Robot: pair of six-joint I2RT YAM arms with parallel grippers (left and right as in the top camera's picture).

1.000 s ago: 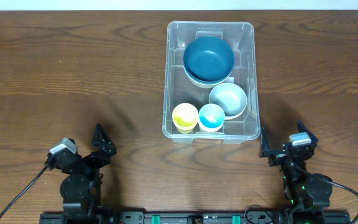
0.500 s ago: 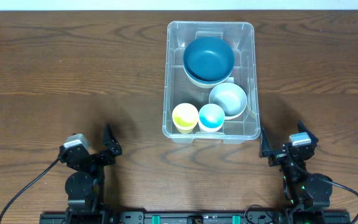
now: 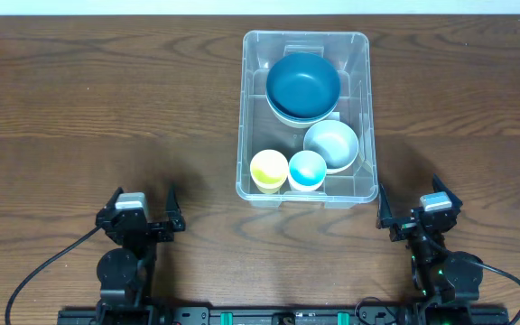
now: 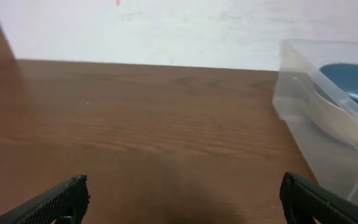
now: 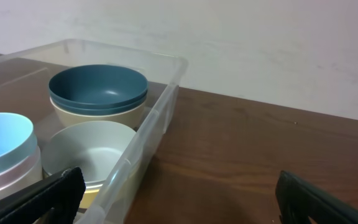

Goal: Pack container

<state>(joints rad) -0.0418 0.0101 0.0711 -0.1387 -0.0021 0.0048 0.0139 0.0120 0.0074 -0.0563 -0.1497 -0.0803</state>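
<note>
The clear plastic container [image 3: 306,41] stands at the table's middle right. It holds a dark blue bowl [image 3: 303,83] stacked on a cream bowl, a pale grey bowl [image 3: 333,143], a yellow cup [image 3: 268,169] and a light blue cup [image 3: 307,169]. My left gripper [image 3: 143,213] is open and empty near the front edge, left of the container. My right gripper [image 3: 407,206] is open and empty at the front right, just beside the container's near right corner. The container also shows in the left wrist view [image 4: 303,81] and in the right wrist view [image 5: 160,112].
The wooden table [image 3: 97,99] is bare to the left of the container. A white wall [image 4: 166,28] rises behind the table's far edge. Both arm bases sit at the front edge.
My left gripper has turned and shifted to the right, from pointing at an angle to facing straight ahead. The right arm and the container's contents have not moved.
</note>
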